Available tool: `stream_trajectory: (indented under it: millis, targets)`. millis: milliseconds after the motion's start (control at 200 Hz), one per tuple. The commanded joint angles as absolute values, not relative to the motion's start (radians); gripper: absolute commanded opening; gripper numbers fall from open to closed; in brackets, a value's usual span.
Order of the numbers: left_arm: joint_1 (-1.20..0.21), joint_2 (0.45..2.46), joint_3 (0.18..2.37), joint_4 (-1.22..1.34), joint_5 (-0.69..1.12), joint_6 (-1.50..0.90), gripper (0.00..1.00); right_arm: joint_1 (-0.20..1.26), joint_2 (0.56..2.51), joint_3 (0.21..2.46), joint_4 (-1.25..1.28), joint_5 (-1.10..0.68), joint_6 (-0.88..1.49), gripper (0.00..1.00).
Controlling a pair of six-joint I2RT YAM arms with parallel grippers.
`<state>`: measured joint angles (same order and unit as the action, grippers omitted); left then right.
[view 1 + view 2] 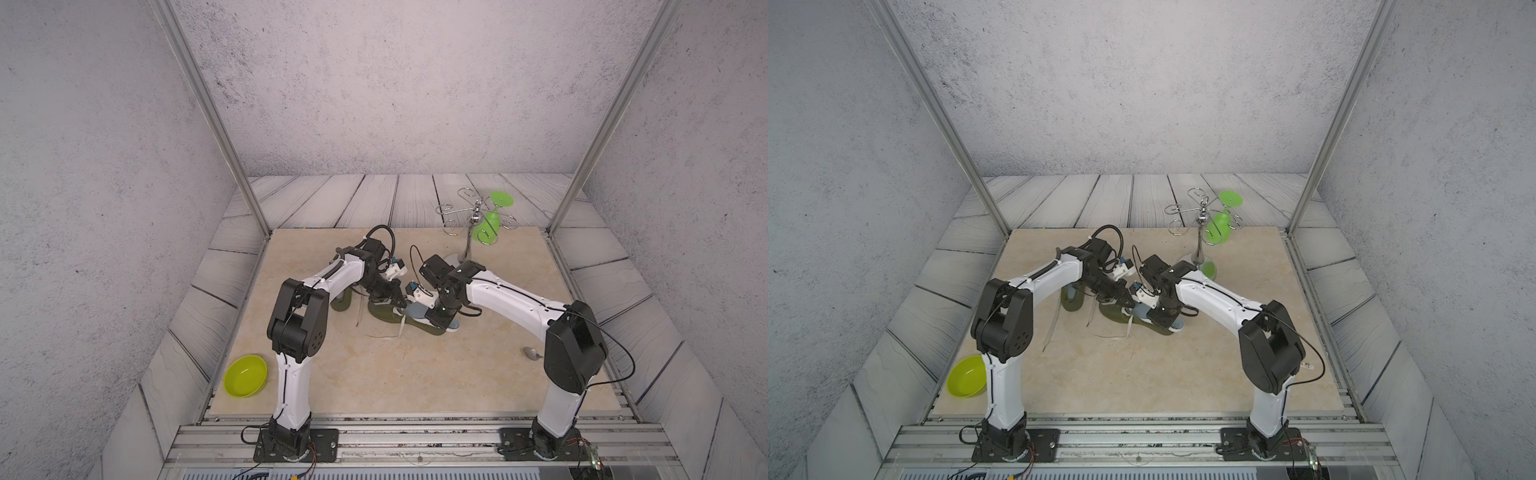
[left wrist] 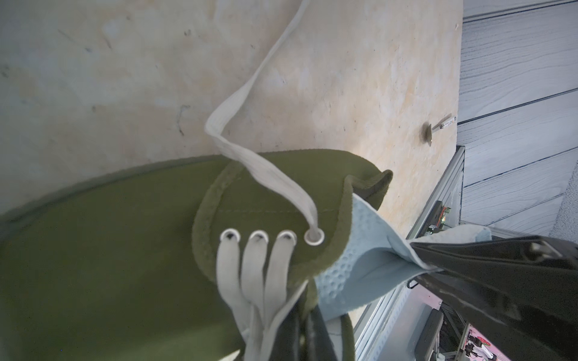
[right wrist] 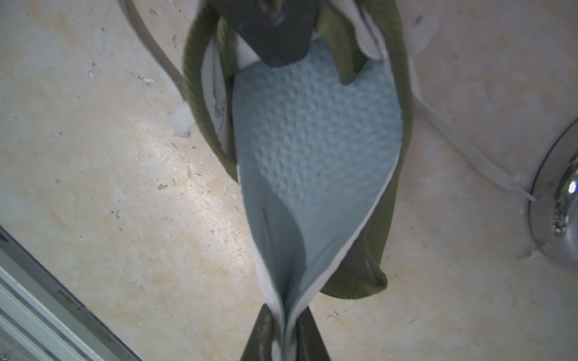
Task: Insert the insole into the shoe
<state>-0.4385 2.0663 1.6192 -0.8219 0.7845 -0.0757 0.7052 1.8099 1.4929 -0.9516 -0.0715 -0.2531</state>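
1. Insole (image 3: 312,150): forepart lay inside the shoe (image 2: 109,250); heel end stood outside its collar.
2. Right gripper (image 3: 286,337) pinched that heel end; left gripper (image 3: 276,47) clamped the shoe's upper.
3. I judged seating unfinished.

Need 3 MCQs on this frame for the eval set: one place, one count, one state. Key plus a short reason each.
1. Where is the lime-green plastic bowl?
A) front of the beige table, beside the left arm
B) at the table's back edge
C) on the shoe

2. How many metal eyelets show on the olive-green canvas shoe in the left wrist view?
A) two
B) four
C) six

3. The light-blue dimpled insole is:
A) flat on the table
B) partly inside the shoe, free end pinched by the right gripper
C) fully seated

Key:
1A, both top views show it by that arm's base.
2B, four rings sit in a row.
3B, the right wrist view shows the folded end clamped outside the shoe.
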Motion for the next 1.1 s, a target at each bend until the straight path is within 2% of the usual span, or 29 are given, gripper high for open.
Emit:
stream_trajectory:
  millis: [0,210,475,721,1096]
  targets:
    - [-0.438,2.108,1.685,-0.858,0.871,-0.025,0.00,0.697,1.852,1.554,-0.862,-0.069,-0.309,0.14]
    - [-0.430,2.144,1.712,-0.871,0.906,-0.009,0.00,0.695,1.893,1.557,-0.777,-0.110,-0.340,0.13]
    - [-0.407,2.180,1.768,-0.918,0.928,0.019,0.00,0.679,1.925,1.528,-0.671,-0.078,-0.411,0.10]
    - [-0.398,2.217,1.819,-0.961,0.949,0.044,0.00,0.658,1.916,1.470,-0.546,-0.175,-0.533,0.11]
    - [-0.393,2.258,1.866,-0.999,0.982,0.069,0.00,0.655,1.946,1.434,-0.404,-0.184,-0.586,0.10]
